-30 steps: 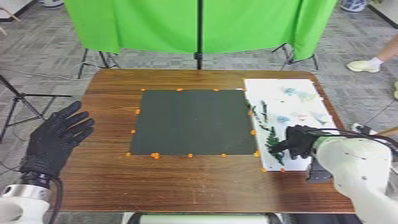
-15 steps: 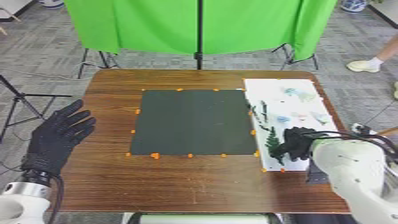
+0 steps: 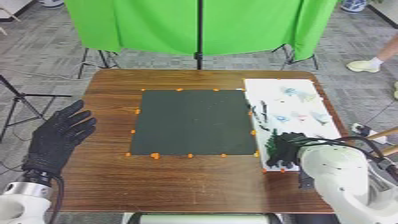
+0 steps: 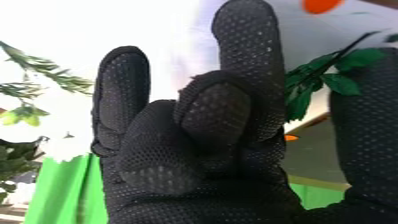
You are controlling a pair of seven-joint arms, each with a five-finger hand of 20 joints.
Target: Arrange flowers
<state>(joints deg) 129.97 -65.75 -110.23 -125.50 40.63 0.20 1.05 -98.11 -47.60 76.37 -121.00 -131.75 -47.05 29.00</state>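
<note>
On the table (image 3: 178, 185) I'm working over the white board (image 3: 267, 92), which is lying along the right side. My right hand (image 3: 293, 142) is the nearer one; my left hand (image 3: 60, 131) is waiting spread, well apart. The green sprig (image 3: 273, 142) is lying just left of the right hand, partly beneath it, its long axis running roughly near to far. That hand is holding some fingers straight, others bent, the thumb standing off, leaves (image 4: 308, 85) showing in the gap, apparently unpinched.

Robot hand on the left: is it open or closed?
Open. In the head view, the left robot hand has straight, spread fingers.
</note>
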